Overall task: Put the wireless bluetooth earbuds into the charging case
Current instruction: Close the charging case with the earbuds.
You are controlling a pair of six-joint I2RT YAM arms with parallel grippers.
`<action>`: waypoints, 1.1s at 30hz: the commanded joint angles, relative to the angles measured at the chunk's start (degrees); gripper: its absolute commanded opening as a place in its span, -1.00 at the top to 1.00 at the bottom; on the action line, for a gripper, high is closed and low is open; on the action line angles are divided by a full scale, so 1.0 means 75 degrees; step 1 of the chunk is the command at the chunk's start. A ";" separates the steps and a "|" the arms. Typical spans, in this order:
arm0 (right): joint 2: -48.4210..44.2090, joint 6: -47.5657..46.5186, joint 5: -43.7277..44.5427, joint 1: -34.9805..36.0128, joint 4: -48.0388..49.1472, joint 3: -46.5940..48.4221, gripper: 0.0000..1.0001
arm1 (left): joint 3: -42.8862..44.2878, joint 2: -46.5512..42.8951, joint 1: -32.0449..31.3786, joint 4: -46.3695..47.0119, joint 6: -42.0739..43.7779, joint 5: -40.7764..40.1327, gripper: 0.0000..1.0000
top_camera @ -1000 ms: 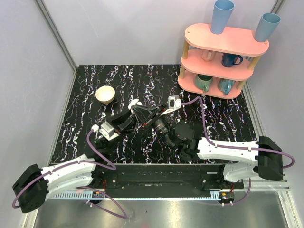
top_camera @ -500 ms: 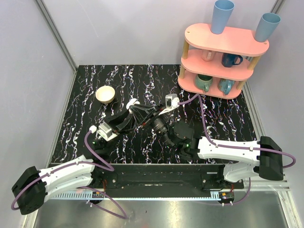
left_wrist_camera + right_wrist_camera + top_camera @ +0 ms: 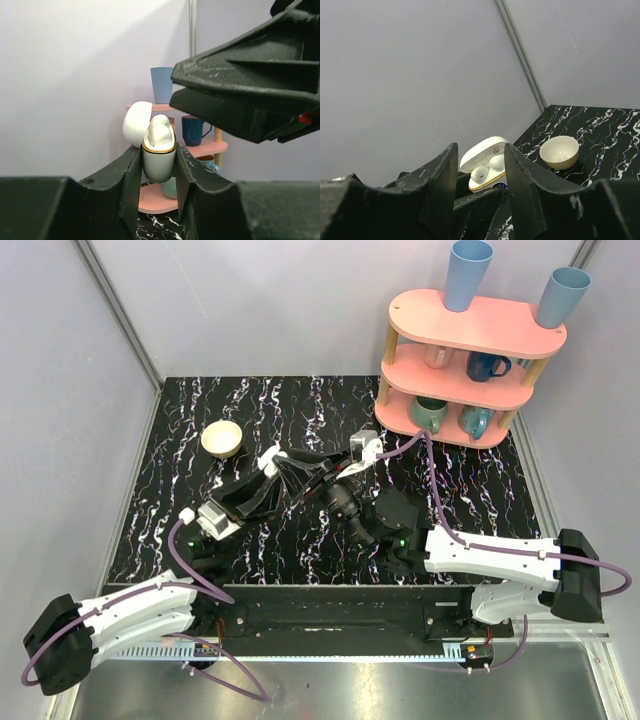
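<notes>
Left end effector [image 3: 158, 172] pinched on upright charging case [image 3: 159, 161], lid open, held above the counter [image 3: 480, 502], wireless bluetooth earbuds [image 3: 159, 133] seated inside, right end effector [image 3: 480, 150] spread, empty, just beside it

Earbuds [image 3: 160, 132] sit in the charging case [image 3: 159, 165]; bowl [image 3: 222, 438] seemingly behind-left; shelf [image 3: 480, 325] far right.

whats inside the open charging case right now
Two white earbuds sit in the case, tops showing beside the raised lid. Their lower parts are hidden by its wall and the left gripper.
</notes>
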 commanded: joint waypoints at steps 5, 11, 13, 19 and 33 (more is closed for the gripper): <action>-0.0572 -0.0805 -0.0492 -0.0005 -0.0318 0.0491 -0.03 | -0.0182 -0.0117 -0.0025 0.0315 0.0094 -0.0012 1.00; -0.0585 -0.1181 -0.0128 -0.0261 -0.2537 0.1508 -0.06 | -0.0019 -0.0632 -0.0025 -0.1137 0.0188 0.0726 1.00; -0.0538 -0.1111 -0.0210 -0.0449 -0.3222 0.1883 -0.08 | -0.0053 -0.0761 -0.0026 -0.1279 0.0188 0.0913 1.00; -0.0573 0.0014 -0.1872 -0.1832 -0.5190 0.2376 -0.11 | -0.0042 -0.1265 -0.0025 -0.2294 0.0294 0.1475 1.00; 0.0622 0.0226 -0.3527 -0.2173 -0.6939 0.3234 -0.21 | 0.0603 -0.1289 -0.0037 -0.3952 0.0434 0.2567 1.00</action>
